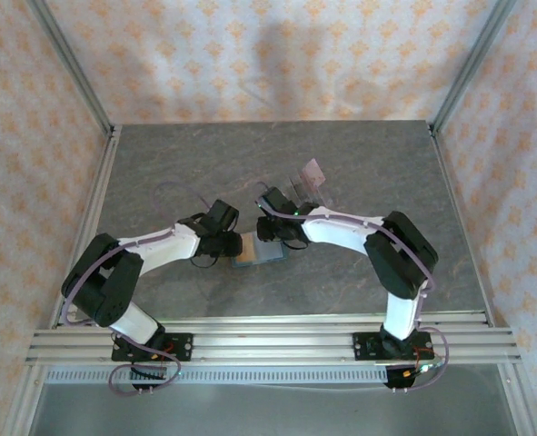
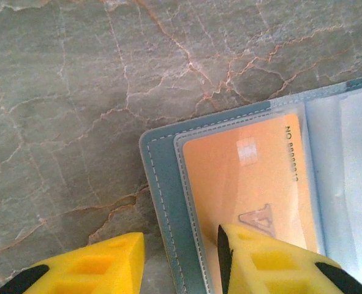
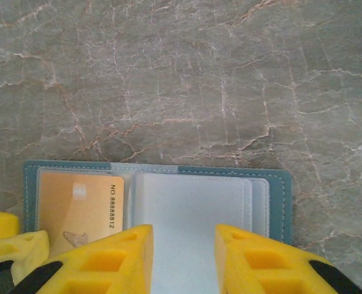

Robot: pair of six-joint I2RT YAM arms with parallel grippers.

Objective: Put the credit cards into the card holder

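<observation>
Grey veined stone makes up the tabletop [image 1: 159, 173], walled round with patterned paper. Left gripper [image 2: 181, 248] has its jaws spread, pinching nothing. One yellow finger [image 2: 272, 263] sits over the left page of the card holder [image 2: 162, 184] and the other over bare stone; whether it presses the page I cannot tell. Right gripper [image 3: 184, 248] is likewise spread and empty, straddling the right-hand page of clear sleeves. The holder lies open about the middle of the tabletop, a little toward the near edge, with an orange card [image 2: 248, 184] already seated in the left sleeve. Farther toward the far edge, right of centre, a pale pink card [image 1: 314, 170] stands in a clear rack [image 1: 297, 189].

To my eye the next card needs fetching. I'd hold the left finger down on the page so the holder can't fold shut and lift the right arm clear. Then take the pink card by one short edge and feed it at a shallow angle into an empty sleeve.
</observation>
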